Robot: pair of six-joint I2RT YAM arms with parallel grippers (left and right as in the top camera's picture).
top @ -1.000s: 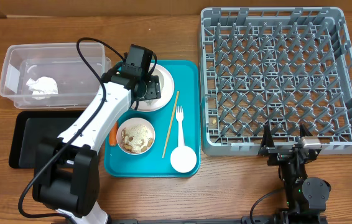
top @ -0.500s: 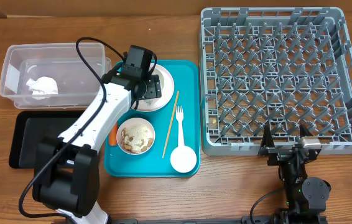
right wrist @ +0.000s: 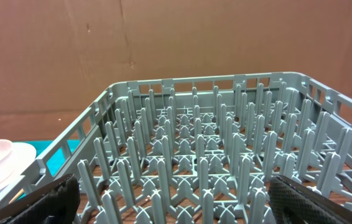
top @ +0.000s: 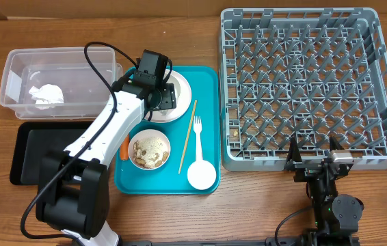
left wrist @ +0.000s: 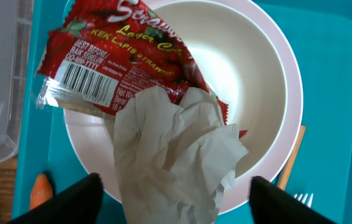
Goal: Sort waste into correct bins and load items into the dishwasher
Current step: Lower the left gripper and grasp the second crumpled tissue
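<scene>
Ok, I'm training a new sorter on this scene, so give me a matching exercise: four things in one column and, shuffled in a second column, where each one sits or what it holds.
Things:
1. red snack wrapper
2. rice and nuts
3. carrot piece
4. clear tub

Places:
A. in the white bowl
B. holds one crumpled napkin
C. on the white plate
D. on the teal tray, left of the bowl

Pairs: 1-C, 2-A, 3-D, 4-B.
</scene>
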